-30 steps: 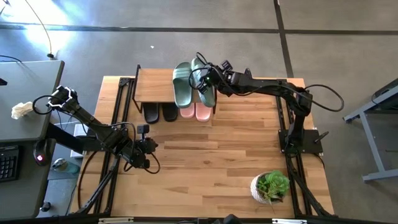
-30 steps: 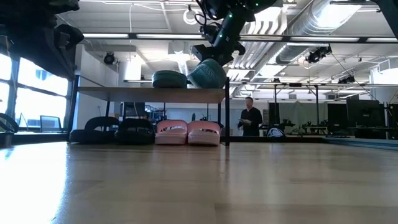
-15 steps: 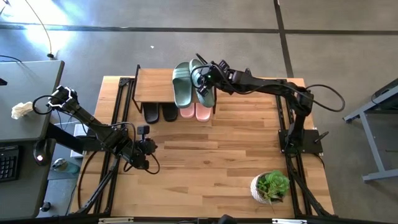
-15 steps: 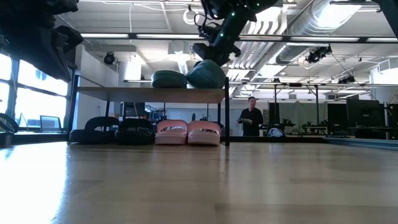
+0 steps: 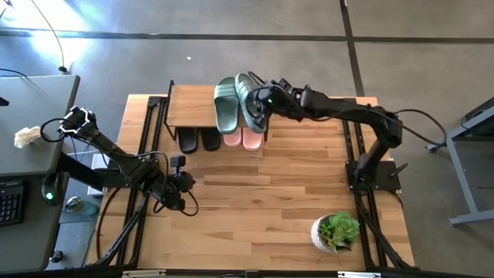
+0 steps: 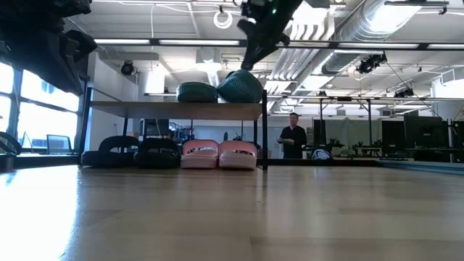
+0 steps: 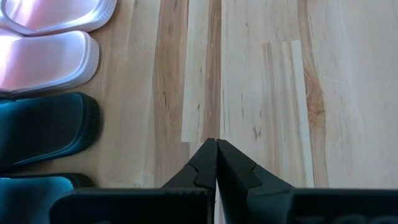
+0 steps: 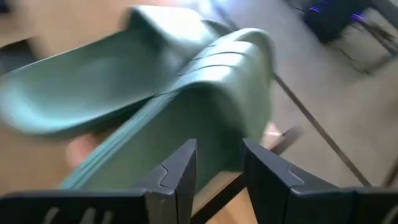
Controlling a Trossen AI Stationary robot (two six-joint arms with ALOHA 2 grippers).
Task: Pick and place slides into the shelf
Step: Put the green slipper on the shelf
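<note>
shelf (image 5: pixel 191 105) top: green slides (image 5: pixel 236 102) at right end | beneath: pink slides (image 5: pixel 242 140), black slides (image 5: pixel 199 140), partly hidden | right gripper (image 5: pixel 262 101) jaws apart, empty | left gripper (image 7: pixel 216 149) jaws together

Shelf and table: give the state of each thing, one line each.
Green slides: both on the shelf top, right one skewed.
Pink slides: under the shelf, side by side.
Black slides: under the shelf, side by side.
Right gripper: open, just above the right green slide.
Left gripper: shut, over bare table.
Plant: upright.
</note>
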